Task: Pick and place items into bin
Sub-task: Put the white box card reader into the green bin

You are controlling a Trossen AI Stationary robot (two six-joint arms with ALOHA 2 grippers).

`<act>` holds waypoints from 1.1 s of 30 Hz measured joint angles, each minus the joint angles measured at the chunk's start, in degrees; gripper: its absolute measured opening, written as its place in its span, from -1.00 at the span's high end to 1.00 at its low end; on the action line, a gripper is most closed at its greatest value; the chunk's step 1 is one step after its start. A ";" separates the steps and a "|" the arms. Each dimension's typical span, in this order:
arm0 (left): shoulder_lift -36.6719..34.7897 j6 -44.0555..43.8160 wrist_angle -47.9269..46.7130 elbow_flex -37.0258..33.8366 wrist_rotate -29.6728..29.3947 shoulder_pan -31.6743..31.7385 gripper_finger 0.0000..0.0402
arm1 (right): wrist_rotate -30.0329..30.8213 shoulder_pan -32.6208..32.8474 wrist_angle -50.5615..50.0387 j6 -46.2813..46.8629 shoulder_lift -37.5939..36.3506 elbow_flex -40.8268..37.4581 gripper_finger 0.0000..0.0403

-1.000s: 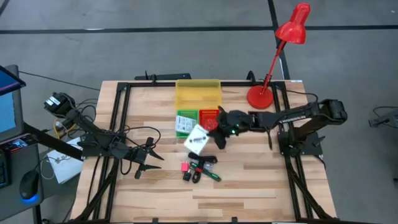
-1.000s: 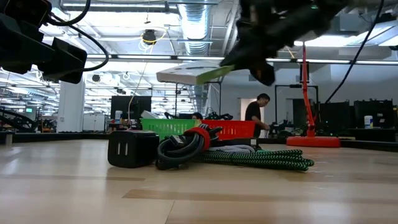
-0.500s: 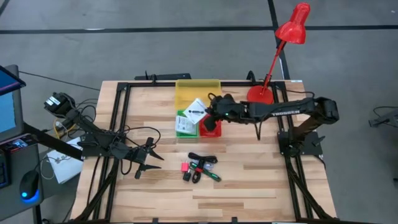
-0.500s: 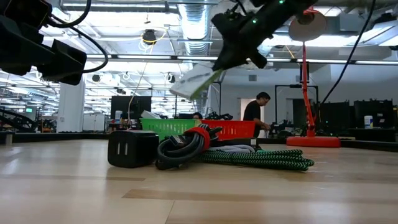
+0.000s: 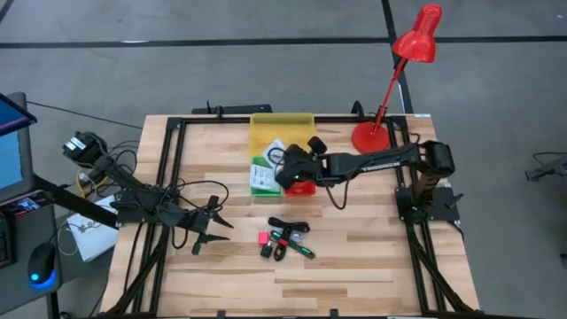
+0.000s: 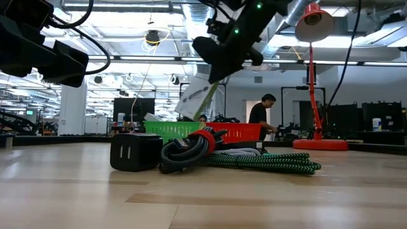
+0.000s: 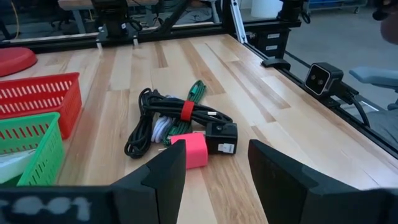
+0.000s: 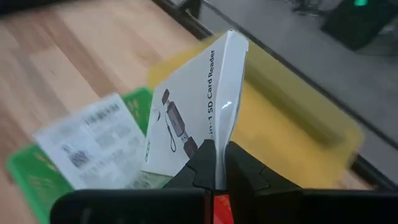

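White SD card reader packet [image 8: 199, 118] pinched by its upper edge in the right gripper [image 8: 214, 163], fingers closed tight on it. Held in the air, tilted, above the green basket [image 5: 263, 175] and the near edge of the yellow bin [image 5: 282, 131]. From the low view, hanging slanted [image 6: 198, 98] under the right gripper [image 6: 213, 58], clear of the table. Another white printed packet [image 8: 99, 140] lying flat inside the green basket [image 8: 37, 177]. Red basket [image 5: 301, 184] just beside the green one, mostly covered from above by the right arm.

Nearer the front of the table [image 5: 354, 257], a small cluster: a bundle of black cables [image 7: 165, 115] bound with a red strap, a green braided cable [image 6: 267, 162] tucked alongside, a black charger block [image 7: 221, 137] and a pink block [image 7: 191, 150], the two blocks touching.

Left gripper [image 5: 209, 229] low over the table's left side, well apart from the cluster, fingers partly open with nothing between them.

Red desk lamp [image 5: 399, 80] standing at the far right corner. Beyond the table, a person [image 6: 259, 117] in dark clothing standing in the room.
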 joint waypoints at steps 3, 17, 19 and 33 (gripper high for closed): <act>0.02 0.00 0.02 0.00 0.00 0.00 0.17 | 1.94 1.25 -1.86 1.02 1.19 2.66 0.95; 0.02 -0.04 0.02 0.00 0.01 0.00 0.17 | 9.30 6.13 -7.33 7.95 1.71 5.62 0.95; 0.02 -0.04 0.02 0.00 0.00 0.00 0.17 | 9.33 6.26 -8.15 9.41 1.71 5.62 0.95; 0.02 -0.04 0.02 0.00 0.00 0.00 0.17 | 7.64 6.21 -8.23 11.91 1.68 5.60 0.91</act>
